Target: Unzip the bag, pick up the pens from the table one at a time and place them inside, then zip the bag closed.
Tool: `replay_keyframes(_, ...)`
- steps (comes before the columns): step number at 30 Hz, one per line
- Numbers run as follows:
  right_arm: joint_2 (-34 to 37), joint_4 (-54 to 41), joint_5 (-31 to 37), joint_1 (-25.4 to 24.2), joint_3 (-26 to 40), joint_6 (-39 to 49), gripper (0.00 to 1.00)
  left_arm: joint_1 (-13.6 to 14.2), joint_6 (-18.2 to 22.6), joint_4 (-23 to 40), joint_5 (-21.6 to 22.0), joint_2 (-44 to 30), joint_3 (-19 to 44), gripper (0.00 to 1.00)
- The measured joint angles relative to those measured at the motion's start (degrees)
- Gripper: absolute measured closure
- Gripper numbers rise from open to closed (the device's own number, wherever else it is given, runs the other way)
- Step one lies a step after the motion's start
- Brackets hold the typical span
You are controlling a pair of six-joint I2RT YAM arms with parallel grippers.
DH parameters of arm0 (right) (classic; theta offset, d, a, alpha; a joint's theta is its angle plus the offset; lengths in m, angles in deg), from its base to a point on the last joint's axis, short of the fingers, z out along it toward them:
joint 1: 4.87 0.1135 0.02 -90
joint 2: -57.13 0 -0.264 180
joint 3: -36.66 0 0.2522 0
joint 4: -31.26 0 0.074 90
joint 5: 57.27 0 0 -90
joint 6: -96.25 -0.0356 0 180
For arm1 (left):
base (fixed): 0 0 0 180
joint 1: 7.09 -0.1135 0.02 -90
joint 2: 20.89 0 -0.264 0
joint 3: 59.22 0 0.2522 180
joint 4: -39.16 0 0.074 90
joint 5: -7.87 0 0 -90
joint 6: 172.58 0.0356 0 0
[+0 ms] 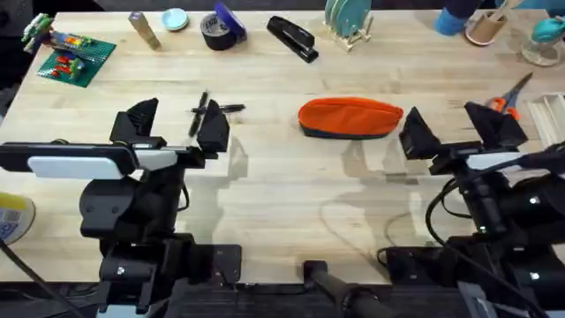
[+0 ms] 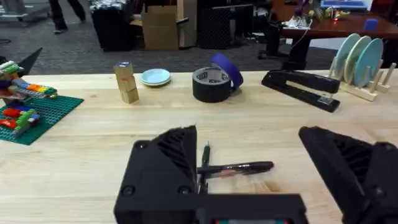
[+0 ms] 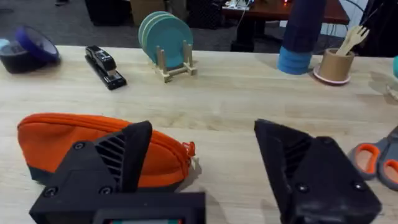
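The bag [image 1: 350, 117] lies flat on the bench [image 1: 282, 203], just ahead of the arms and right of centre, its zipper apparently closed along the top seam, pull tab at the end nearest the right arm. Right end effector [image 1: 448, 131] hovers just beside that end, fingers spread wide, holding nothing; in the right wrist view the bag [image 3: 99, 146] sits partly behind one finger rather than between the two. Left end effector [image 1: 175, 126] is likewise wide open and empty, with the pens [image 1: 210, 111] lying crossed just past its inner finger; the left wrist view shows them [image 2: 233, 168] low between the fingers. Beyond: scissors [image 1: 510, 95] to the far right, then stapler [image 1: 291, 38], tape roll [image 1: 217, 31] and plate rack [image 1: 348, 21] along the back edge. Risks, as judged: the pull tab is small and floppy, so a pinch may miss; the unanchored bag may slide when the zipper is pulled; crossed pens invite grabbing both at once, or flicking one away.
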Motion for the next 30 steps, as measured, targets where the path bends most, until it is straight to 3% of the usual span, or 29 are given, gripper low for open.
replay_keyframes(12,0.05,2.75,-0.10,0.00,2.61,0.00,0.005,0.00,0.00,1.15,0.00,0.00,3.03,0.008)
replay_keyframes(20,3.27,-9.19,-0.10,0.00,16.37,0.00,0.005,0.00,0.00,10.26,0.02,-3.87,16.36,0.008)
replay_keyframes(30,20.41,-29.68,-0.12,0.00,37.00,-0.93,0.006,0.00,0.00,30.22,0.02,-23.22,38.77,0.008)
